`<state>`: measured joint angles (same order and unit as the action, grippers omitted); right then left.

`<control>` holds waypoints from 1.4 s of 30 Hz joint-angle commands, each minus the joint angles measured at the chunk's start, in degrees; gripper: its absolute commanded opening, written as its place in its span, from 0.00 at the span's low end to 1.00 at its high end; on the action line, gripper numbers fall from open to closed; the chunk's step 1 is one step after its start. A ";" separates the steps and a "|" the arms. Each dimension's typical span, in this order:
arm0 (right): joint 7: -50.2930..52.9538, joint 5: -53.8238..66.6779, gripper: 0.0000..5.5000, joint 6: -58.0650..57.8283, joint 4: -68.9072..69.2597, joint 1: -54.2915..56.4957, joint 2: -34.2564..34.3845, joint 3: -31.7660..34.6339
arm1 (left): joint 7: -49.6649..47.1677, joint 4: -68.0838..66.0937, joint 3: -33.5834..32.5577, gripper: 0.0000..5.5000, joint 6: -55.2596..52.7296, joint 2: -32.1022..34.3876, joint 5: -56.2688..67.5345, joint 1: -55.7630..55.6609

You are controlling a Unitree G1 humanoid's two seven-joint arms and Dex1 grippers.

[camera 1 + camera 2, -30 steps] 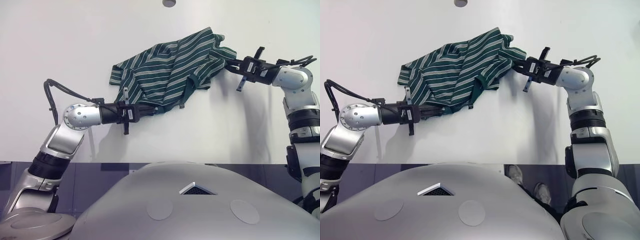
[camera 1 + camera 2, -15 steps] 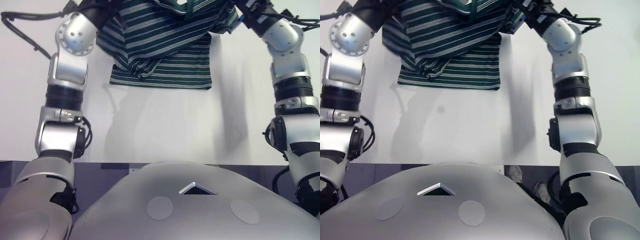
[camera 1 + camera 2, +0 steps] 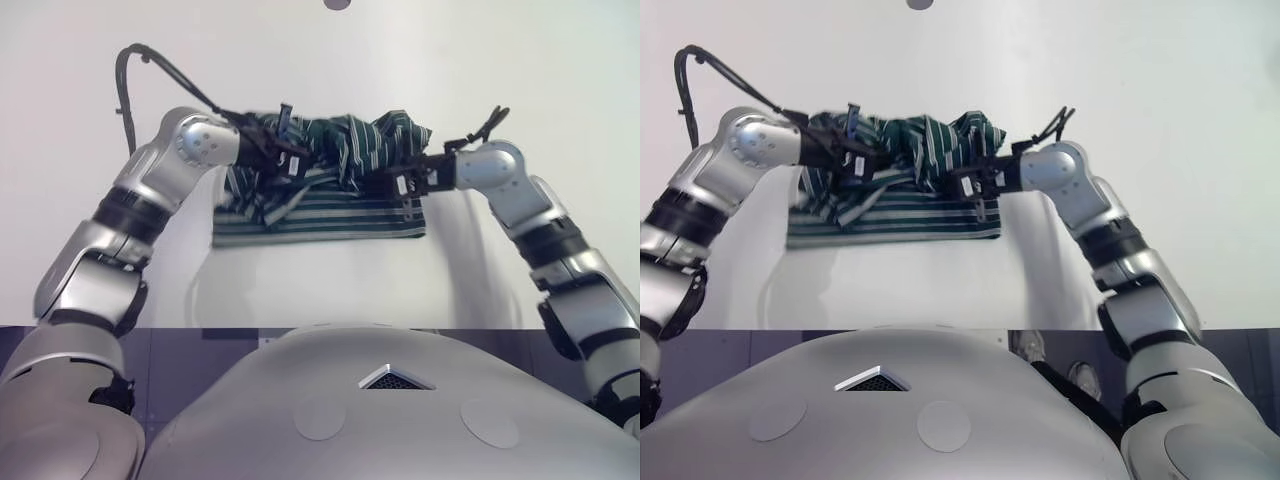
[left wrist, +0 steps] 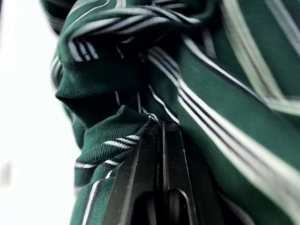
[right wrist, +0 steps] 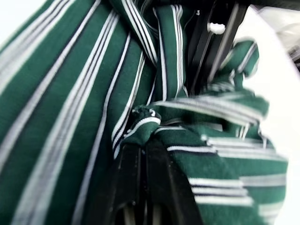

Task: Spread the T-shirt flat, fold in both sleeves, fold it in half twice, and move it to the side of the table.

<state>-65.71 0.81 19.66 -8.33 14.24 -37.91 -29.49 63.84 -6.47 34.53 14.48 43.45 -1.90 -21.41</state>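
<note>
Left gripper (image 4: 161, 126): pinches the T-shirt (image 3: 318, 208).
Right gripper (image 5: 140, 143): pinches it too.
Tip: pull both apart, then lay it flat.

One green striped T-shirt (image 3: 320, 205), one white bench (image 3: 500, 80), one small round grey disc (image 3: 337, 4), and two sets of robot jaws.

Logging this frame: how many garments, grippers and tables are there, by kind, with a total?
T-shirt: 1
Grippers: 2 (left gripper, right gripper)
Table: 1
Total: 4
</note>
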 commanded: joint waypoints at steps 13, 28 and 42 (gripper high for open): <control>14.23 9.78 0.01 -35.80 10.55 14.94 -11.25 14.60 | -5.14 0.74 -10.98 0.00 -30.49 -2.07 12.11 -20.12; 78.85 -34.03 0.09 -19.75 -65.95 38.05 25.80 -4.70 | -65.73 -68.28 -1.70 0.08 -5.64 -28.66 -24.86 -36.71; 66.14 -13.51 0.25 -12.66 -42.24 27.59 20.02 16.72 | -51.54 -57.61 -5.26 0.32 3.66 -19.77 -27.30 -25.51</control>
<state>5.70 -14.40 7.19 -60.09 48.34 -16.86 -12.78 11.53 -69.35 29.31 19.24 17.93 -27.67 -50.25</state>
